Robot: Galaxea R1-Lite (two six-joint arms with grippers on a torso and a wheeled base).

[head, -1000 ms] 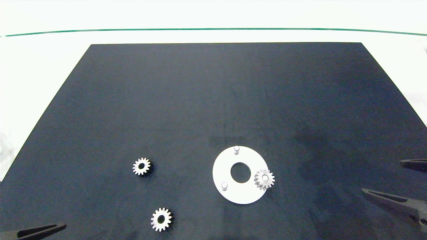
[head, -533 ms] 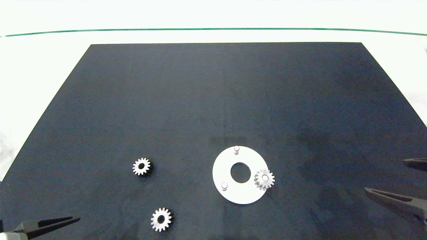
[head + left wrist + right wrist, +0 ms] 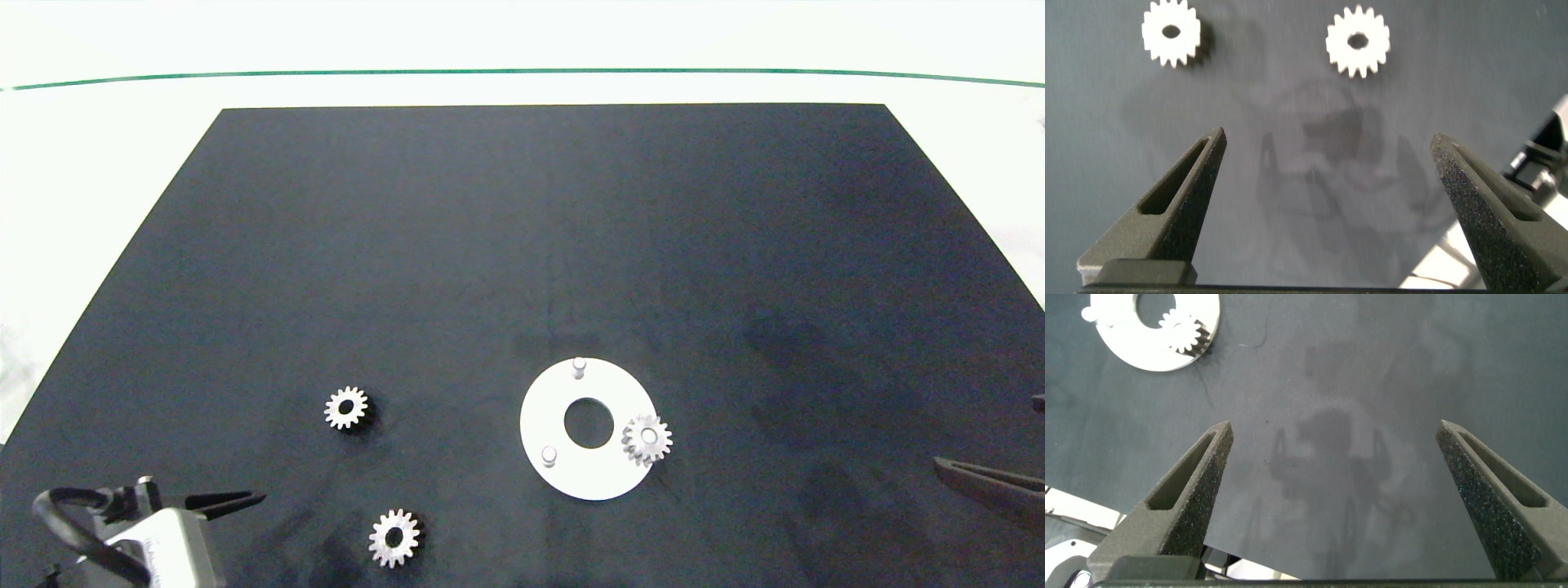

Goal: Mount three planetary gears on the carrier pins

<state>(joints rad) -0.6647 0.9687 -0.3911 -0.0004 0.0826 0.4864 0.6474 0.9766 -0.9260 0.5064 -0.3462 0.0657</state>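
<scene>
Two loose planetary gears (image 3: 394,537) (image 3: 346,407) lie on the mat as the left gripper (image 3: 233,500), fingers spread empty, advances toward them; one gear (image 3: 647,439) sits pinned on the carrier disc (image 3: 571,478), right gripper (image 3: 1343,498) retreating, spread wide

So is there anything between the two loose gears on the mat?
No. In the head view only bare dark mat lies between the farther gear and the nearer gear.

The right gripper (image 3: 992,457) is cut off by the head view's right edge; the white disc (image 3: 1143,355) is clipped in the right wrist view.
</scene>
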